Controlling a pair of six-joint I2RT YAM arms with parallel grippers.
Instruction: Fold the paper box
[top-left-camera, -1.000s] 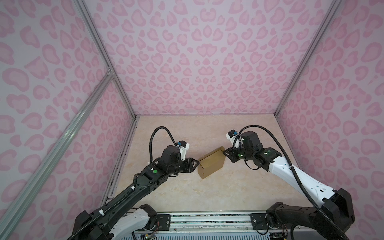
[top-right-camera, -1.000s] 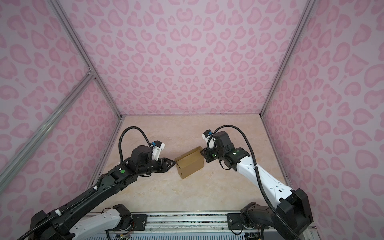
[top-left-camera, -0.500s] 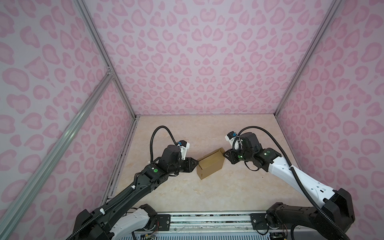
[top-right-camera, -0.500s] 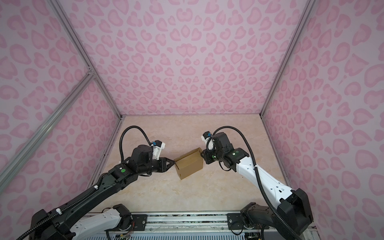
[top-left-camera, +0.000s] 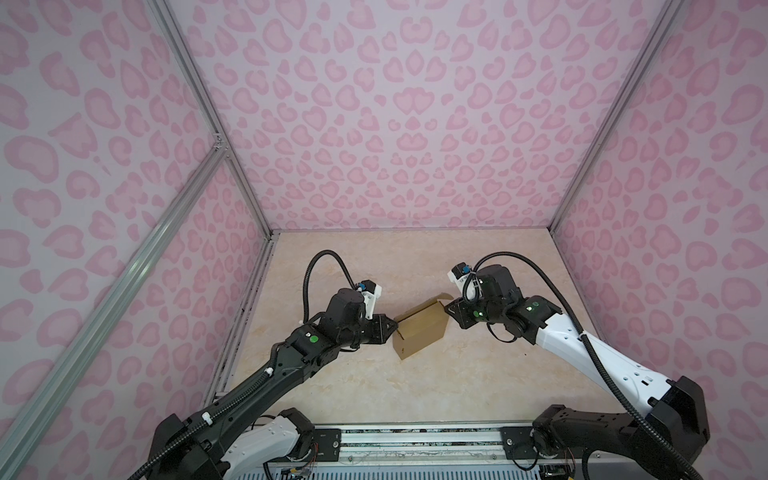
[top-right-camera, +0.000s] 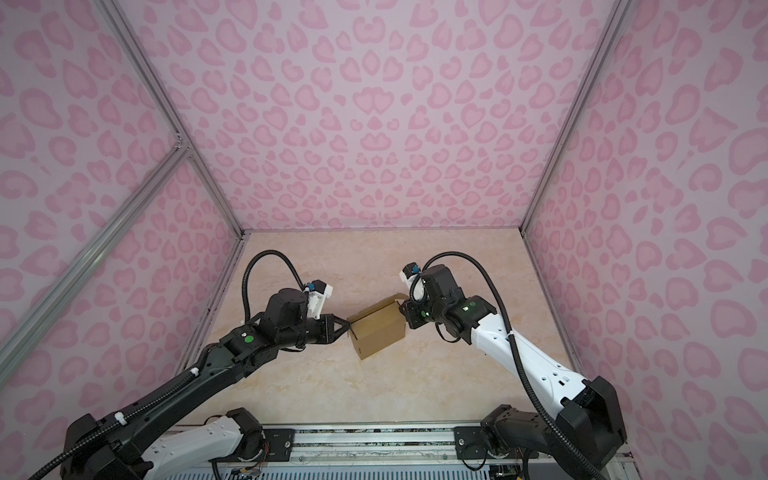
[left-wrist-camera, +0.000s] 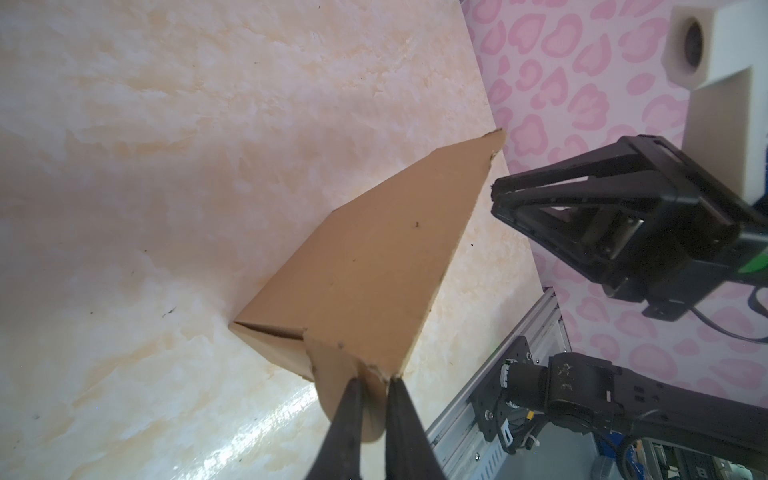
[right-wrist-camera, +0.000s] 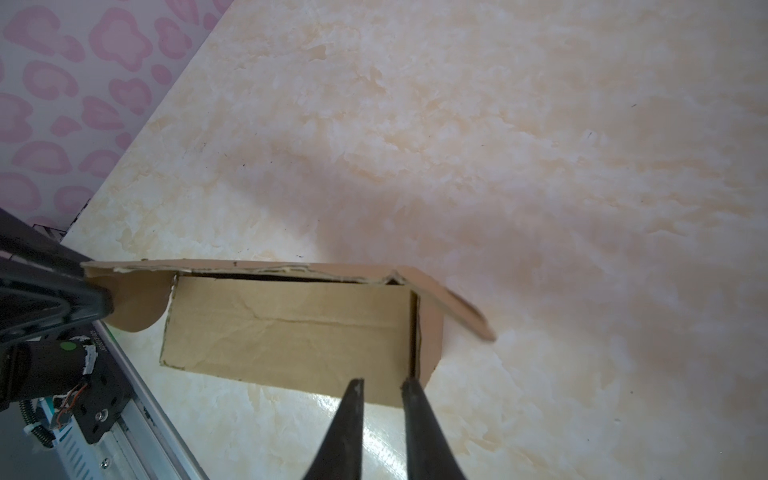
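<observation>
Paper box is held above the bench, centre-low in both top views; left jaws pinch its rounded end flap, probably steadying it for tucking; right jaws, narrow, sit at its right end; whether they grip, I cannot tell.

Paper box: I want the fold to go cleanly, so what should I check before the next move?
1. Left gripper jaws clamped on the rounded flap of the plain brown cardboard paper box: ok.
2. Right gripper holding the box: not ok, jaws narrowly parted, empty.
3. Right gripper touching the box: cannot tell.
4. Lid closed: not ok, a slit gapes; an end flap sticks out.
5. Box resting on the beige marbled table: not ok, held above it.
</observation>
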